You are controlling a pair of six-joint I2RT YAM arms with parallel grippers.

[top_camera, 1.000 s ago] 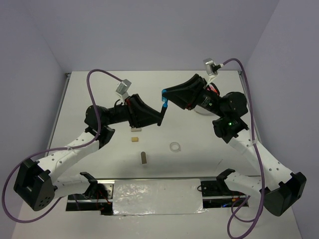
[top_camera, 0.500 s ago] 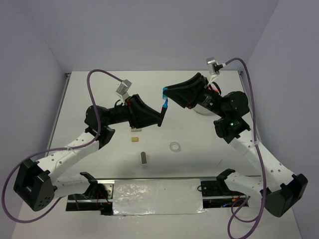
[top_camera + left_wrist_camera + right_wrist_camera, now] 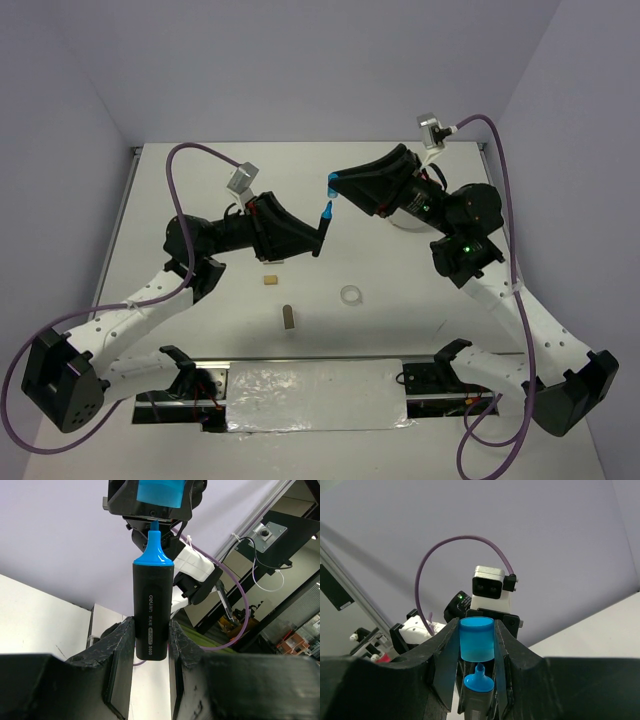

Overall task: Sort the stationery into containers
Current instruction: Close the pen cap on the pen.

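Blue on black: one marker [image 3: 152, 615] with a black barrel, a blue shoulder and a bare blue nib [image 3: 154, 529]. It is held in the air over the middle of the table [image 3: 200, 180], resting on nothing.

Holder: left gripper [image 3: 312, 238]. Its jaws are drawn in narrow and clamped on the lower half of the barrel, one pad against each side. The marker's long axis runs crosswise to the fingers, nib end outward and aimed at the right arm.

Companion piece: blue cap [image 3: 476, 639], pinched across its sides by the right gripper [image 3: 476, 630], whose jaws are likewise closed on it.

Governing relation: the cap lies directly beyond the nib, on the same line as the barrel. The overhead view shows a small gap between them. The wrist views put the nib just at the cap's lower edge and do not settle whether they touch. By judgement, any joining or parting has to travel along that shared axis, since a sideways drift would set the nib against the cap's rim.

Loose stock on the table, well apart from both grippers: clear tape ring [image 3: 351, 295], tan block [image 3: 268, 281] and grey block [image 3: 289, 318]. The two blocks lie nearer the left arm's side.

Dish [image 3: 398, 222]: only a white edge shows under the right arm, so its compartments cannot be read. The right arm is the nearer one to it.
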